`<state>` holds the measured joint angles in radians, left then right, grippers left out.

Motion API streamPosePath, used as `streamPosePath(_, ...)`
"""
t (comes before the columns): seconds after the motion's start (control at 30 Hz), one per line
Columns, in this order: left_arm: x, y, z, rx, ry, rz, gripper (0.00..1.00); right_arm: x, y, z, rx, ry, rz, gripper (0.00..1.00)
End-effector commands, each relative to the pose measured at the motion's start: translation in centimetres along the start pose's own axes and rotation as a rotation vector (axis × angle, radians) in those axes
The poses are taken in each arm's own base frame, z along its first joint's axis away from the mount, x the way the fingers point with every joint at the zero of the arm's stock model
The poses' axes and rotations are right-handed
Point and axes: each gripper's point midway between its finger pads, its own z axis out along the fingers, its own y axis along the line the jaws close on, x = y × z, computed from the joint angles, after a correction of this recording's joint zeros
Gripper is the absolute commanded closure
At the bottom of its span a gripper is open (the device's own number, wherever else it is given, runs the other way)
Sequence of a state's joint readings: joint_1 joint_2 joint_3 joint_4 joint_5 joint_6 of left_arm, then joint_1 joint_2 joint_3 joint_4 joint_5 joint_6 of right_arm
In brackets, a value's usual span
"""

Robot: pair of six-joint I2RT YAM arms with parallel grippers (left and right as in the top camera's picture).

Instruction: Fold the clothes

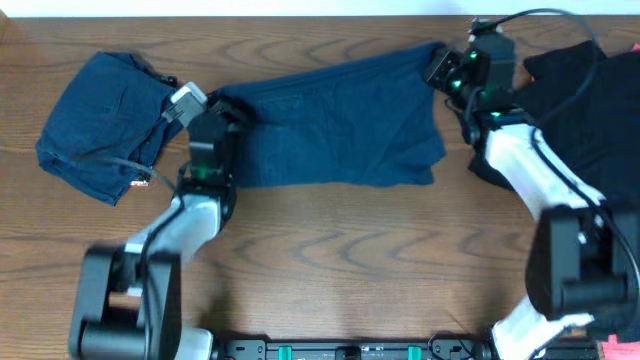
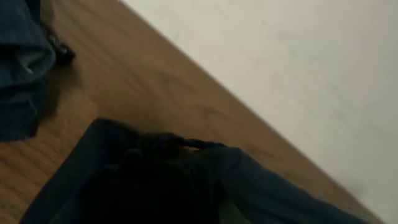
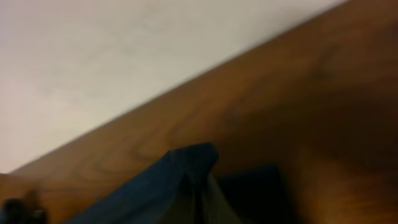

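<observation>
- Left tool clenched on the navy garment at its left edge, right tool clenched on its far-right corner, likely tensioning it flat on the bench for folding.
- Navy bundle left, black garment right.

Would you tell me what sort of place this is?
Likely a robotics lab bench: left arm and right arm at a wooden table, spread navy garment and black garment laid out.

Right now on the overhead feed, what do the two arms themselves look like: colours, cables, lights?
They match. The left arm and right arm both have white link shells between black joint housings, with small green lights near the wrists. A thin black cable trails from the left wrist, which also carries a grey block. A looping black cable arcs over the right wrist.
</observation>
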<state>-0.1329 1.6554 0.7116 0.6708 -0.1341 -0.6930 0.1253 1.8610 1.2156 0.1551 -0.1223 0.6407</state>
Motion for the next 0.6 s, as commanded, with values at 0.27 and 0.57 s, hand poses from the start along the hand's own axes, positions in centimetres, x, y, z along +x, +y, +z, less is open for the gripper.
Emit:
streamPosePath(0.27,-1.8,2.7,4.1,-0.071,-0.077,0.101,0.59,3.2,-3.9,4.4,0.082,0.001,-0.024,0.62)
streamPosePath(0.57,-4.1,-3.5,2.7,0.182,0.061,0.159,0.02,0.1,0.3,-0.3,-0.039,0.052,-0.091,0.01)
